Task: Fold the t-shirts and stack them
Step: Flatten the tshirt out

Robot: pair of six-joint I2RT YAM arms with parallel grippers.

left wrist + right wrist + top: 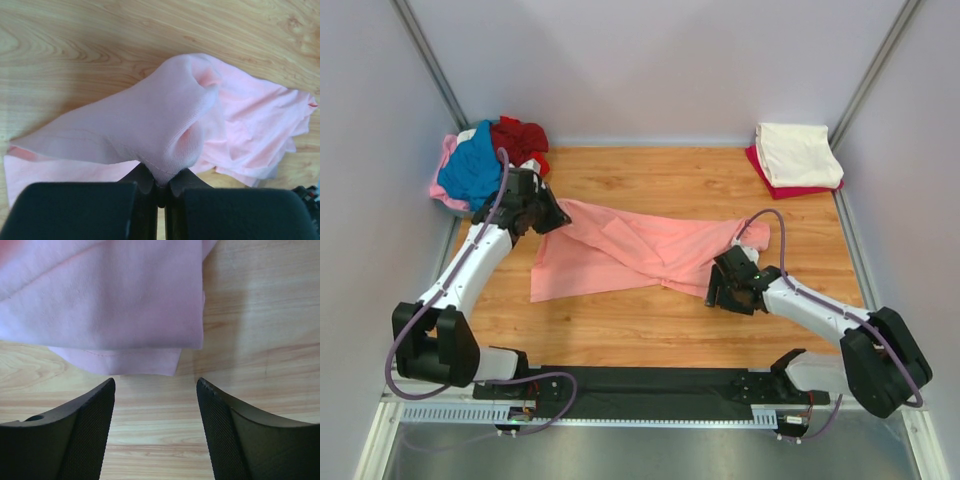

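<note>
A salmon-pink t-shirt (pixel 630 250) lies crumpled across the middle of the wooden table. My left gripper (pixel 552 213) is shut on its far left edge; the left wrist view shows the cloth (pixel 165 115) pinched between the fingertips and lifted. My right gripper (pixel 720 290) is open and empty just short of the shirt's right end, whose hem (pixel 145 360) lies beyond the fingers (pixel 95 415). A heap of blue (pixel 470 168), dark red (pixel 520 135) and pale pink (pixel 445 160) shirts sits at the back left. A folded cream shirt (pixel 795 150) lies on a folded dark red one (pixel 790 188) at the back right.
Grey walls enclose the table on three sides. Bare wood (pixel 640 330) lies between the pink shirt and the arm bases. A black rail (pixel 650 385) runs along the near edge.
</note>
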